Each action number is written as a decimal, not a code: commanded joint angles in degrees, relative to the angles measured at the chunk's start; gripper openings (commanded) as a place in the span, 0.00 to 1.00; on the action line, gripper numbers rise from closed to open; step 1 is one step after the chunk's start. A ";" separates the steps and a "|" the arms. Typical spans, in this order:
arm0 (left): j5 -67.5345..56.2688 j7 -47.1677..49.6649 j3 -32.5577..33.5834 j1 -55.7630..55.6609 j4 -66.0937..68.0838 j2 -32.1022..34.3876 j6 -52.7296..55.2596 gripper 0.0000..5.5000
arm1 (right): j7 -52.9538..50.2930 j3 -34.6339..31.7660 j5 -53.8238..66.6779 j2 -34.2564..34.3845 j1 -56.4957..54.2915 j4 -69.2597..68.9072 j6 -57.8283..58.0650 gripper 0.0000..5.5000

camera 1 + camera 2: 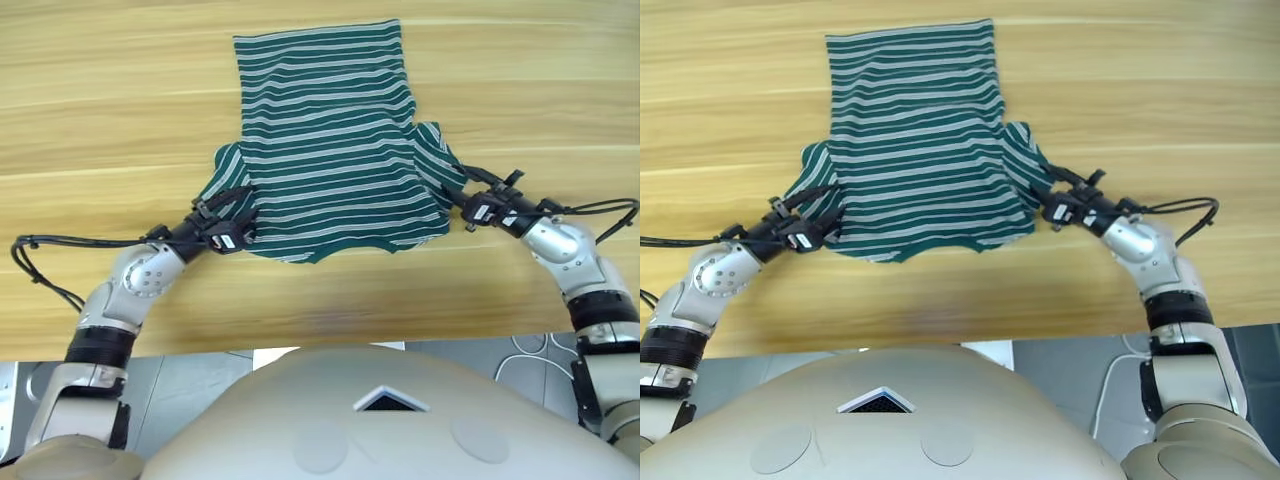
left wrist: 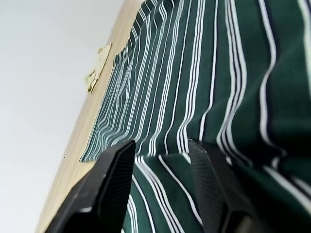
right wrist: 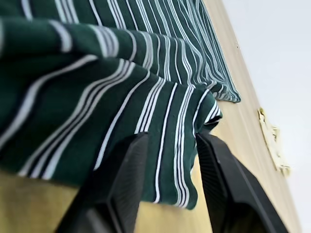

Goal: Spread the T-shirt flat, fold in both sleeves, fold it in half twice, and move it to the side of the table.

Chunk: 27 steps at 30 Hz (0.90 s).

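The stripy T-shirt (image 1: 330, 150) lies on the worktop (image 1: 100, 100). The left gripper (image 1: 235, 225) and right gripper (image 1: 468, 205) sit open around a sleeve each. If they pinch too little cloth, a sleeve could slip and bunch up.

Green, white-striped T-shirt (image 1: 330, 150) lies on the wooden counter (image 1: 100, 110), with its hem at the far side and its neckline toward the near edge. Short sleeves stick out on both sides, slightly rumpled. Left jaws are at the lower edge of the left sleeve, against the cloth. Right jaws are at the tip of the right sleeve. Both jaws part open. Black cable (image 1: 40, 262) loops beside the left arm.
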 commanded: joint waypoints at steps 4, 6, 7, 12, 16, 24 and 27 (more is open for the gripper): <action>4.03 0.86 0.24 6.89 0.82 4.87 5.66 0.37 | -2.60 0.41 -2.32 -4.56 2.58 3.81 1.42 0.33; 4.33 1.78 -0.12 6.50 1.26 5.00 5.57 0.37 | -3.26 0.70 -2.49 -5.26 2.77 3.87 1.55 0.33; 4.41 2.08 -0.39 6.02 1.50 4.90 5.47 0.37 | -3.44 0.97 -2.45 -5.36 2.73 3.74 1.45 0.33; 4.14 3.13 -1.37 5.11 0.76 4.29 4.63 0.37 | -4.18 1.02 -1.32 -5.44 2.32 1.97 0.21 0.33; 3.08 4.93 -1.63 3.99 -0.74 2.64 2.96 0.37 | -5.22 -0.93 2.45 -4.45 3.38 -2.11 -1.72 0.33; 0.96 7.72 0.73 4.17 -5.48 1.45 1.86 0.37 | 4.90 -1.44 24.29 -4.25 12.62 -24.51 -0.42 0.33; 0.06 8.59 2.29 4.48 -8.03 0.81 1.85 0.37 | 9.88 3.77 22.74 -2.46 16.81 -23.24 0.65 0.33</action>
